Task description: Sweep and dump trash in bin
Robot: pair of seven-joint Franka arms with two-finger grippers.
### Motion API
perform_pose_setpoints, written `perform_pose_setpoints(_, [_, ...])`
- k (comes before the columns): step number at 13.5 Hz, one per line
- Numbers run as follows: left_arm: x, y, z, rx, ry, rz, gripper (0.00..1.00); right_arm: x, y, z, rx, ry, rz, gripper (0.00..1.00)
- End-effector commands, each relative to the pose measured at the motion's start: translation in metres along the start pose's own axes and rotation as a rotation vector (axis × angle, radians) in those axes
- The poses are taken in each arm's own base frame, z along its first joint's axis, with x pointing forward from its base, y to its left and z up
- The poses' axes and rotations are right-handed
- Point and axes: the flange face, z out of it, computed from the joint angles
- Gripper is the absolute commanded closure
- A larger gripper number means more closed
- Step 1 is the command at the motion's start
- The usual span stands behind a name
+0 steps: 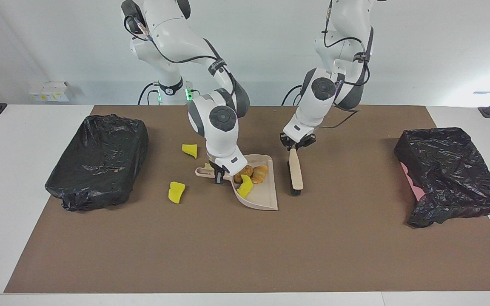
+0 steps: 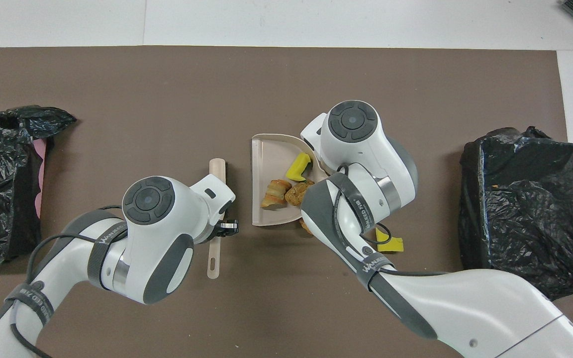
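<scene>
The right gripper point(image 1: 219, 175) seemingly clamps the dustpan point(image 1: 266, 197) handle, the left gripper point(image 1: 297, 145) pinches the brush point(image 1: 296, 172) — tilting could spill trash point(image 1: 251, 174).

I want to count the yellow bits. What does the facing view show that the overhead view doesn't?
Only the facing view shows a second yellow piece lying loose near the dustpan's handle, and the right gripper down at that handle. Only the overhead view shows a tan lump at the dustpan's rim under the right arm. Both show the dustpan holding trash, the brush, and the left gripper at the brush.
</scene>
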Motion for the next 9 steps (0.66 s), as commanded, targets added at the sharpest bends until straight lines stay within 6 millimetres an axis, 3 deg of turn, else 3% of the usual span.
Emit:
perform_pose_setpoints(1, [-0.040, 0.012, -0.002, 0.005, 0.006, 0.006, 1.00, -0.042, 0.010, -0.041, -0.051, 0.030, 0.072, 1.00])
perform_pose_setpoints(3, [-0.068, 0.028, 0.004, 0.017, 0.003, -0.017, 1.00, -0.075, 0.003, -0.080, -0.050, 0.018, 0.115, 1.00])
perform_pose_setpoints(6, [-0.134, 0.059, 0.016, 0.020, 0.030, -0.068, 1.00, -0.138, -0.014, -0.129, -0.014, -0.016, 0.137, 1.00])
perform_pose_setpoints(9, [-0.178, 0.078, 0.023, 0.021, 0.041, -0.105, 1.00, -0.194, -0.056, -0.172, -0.044, -0.027, 0.201, 1.00])
